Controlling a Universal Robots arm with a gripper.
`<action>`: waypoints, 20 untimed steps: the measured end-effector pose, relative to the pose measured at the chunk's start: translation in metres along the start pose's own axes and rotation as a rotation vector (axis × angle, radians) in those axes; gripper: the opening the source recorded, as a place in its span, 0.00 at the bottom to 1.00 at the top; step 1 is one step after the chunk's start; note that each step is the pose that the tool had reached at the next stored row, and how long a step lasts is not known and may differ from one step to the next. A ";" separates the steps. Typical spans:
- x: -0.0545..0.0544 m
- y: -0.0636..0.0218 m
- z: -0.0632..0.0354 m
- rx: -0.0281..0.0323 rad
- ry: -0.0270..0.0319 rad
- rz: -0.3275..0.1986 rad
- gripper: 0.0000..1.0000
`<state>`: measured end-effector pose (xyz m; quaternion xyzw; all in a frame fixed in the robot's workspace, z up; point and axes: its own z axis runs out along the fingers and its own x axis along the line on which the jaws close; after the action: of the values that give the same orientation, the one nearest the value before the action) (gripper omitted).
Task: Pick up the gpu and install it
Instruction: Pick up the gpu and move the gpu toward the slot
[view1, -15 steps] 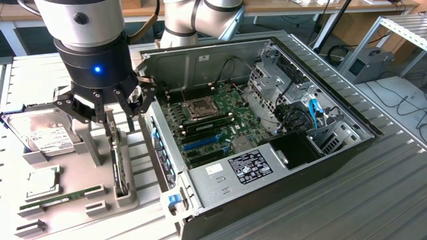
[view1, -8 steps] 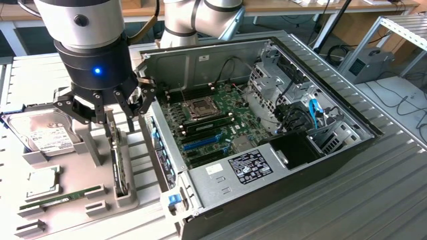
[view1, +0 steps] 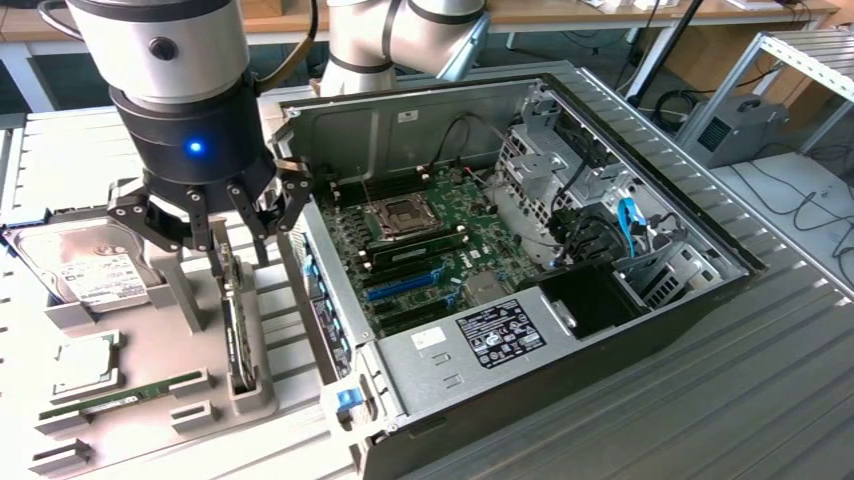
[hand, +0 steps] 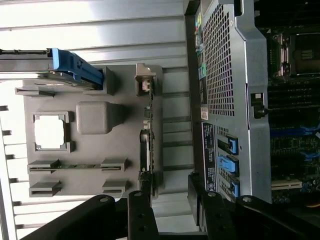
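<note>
exterior view: gpu (view1: 235, 340) stands on edge, long axis along the computer case (view1: 441, 375), gripper (view1: 220, 240) part open over it.

Arm (view1: 400, 30) comes in at top centre of exterior view, silver tubes w/ grey joints, and bends over to upper left of frame. Wrist section (view1: 167, 45) points straight down, black collar under it w/ a lit blue LED (view1: 196, 148). Gripper (view1: 214, 240) hangs vertical at mid-left, jaws part open. Wrist view: black linkage fingers (hand: 142, 215) along bottom edge, partly apart.
</note>
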<state>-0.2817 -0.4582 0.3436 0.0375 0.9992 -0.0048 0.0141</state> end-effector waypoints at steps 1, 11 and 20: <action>0.000 0.0000 0.0003 0.0001 0.0000 0.000 0.42; 0.001 0.0000 0.0030 0.0008 0.0000 0.000 0.42; 0.001 0.0000 0.0055 0.0015 -0.0001 0.000 0.42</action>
<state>-0.2825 -0.4582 0.3381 0.0375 0.9992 -0.0056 0.0141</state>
